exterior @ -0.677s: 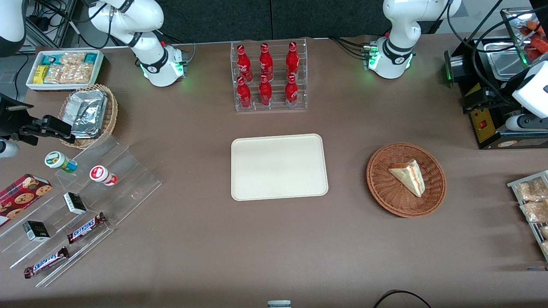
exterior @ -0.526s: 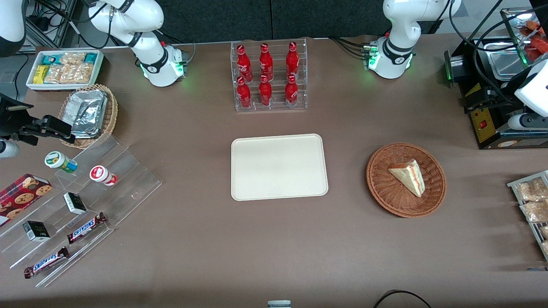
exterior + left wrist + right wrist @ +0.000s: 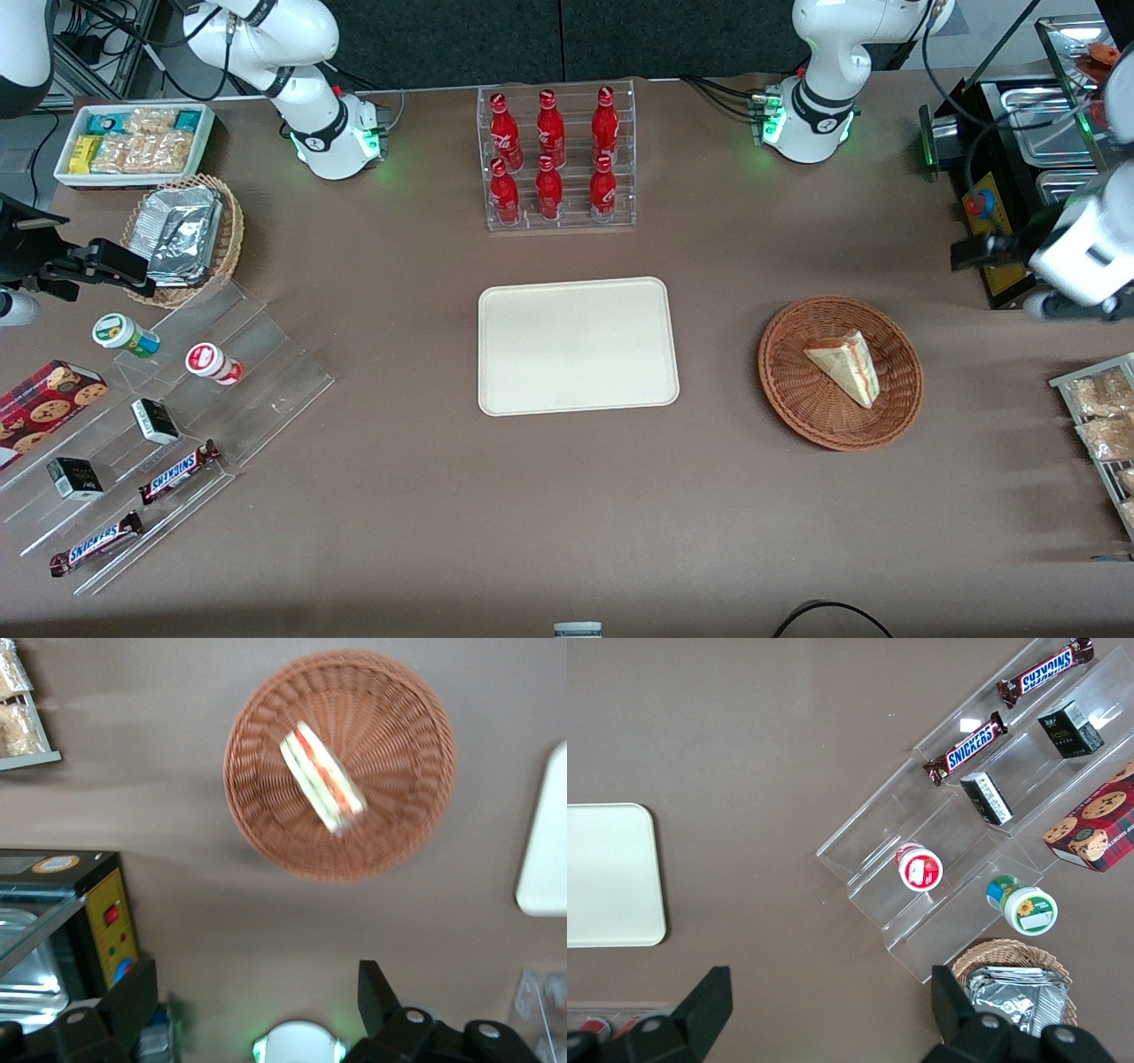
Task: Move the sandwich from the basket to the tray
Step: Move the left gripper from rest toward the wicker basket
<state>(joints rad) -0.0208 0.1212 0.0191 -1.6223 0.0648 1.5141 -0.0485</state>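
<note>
The sandwich [image 3: 843,365] lies in the round reddish-brown basket [image 3: 797,394], resting on its side with the red and green filling showing along its cut edge. The basket sits on the brown tabletop [image 3: 425,496] toward the working arm's end, well apart from the cream tray [image 3: 577,346], which lies flat near the middle of the tabletop with nothing on it. Farther from the front camera than the tray stands a clear rack of red bottles [image 3: 554,155]. The end effector [image 3: 252,1001] hangs in the air above bare tabletop, off to one side of the basket and not over it; its two dark fingers [image 3: 376,988] are spread wide apart with nothing between them, and it touches neither the sandwich nor the basket. In the wrist view the basket [image 3: 257,806] and the sandwich [image 3: 321,778] show whole, with a rim corner of the tray [image 3: 542,850] nearby. A black machine with a yellow panel [image 3: 1001,257] stands near the arm at that end of the tabletop.
</note>
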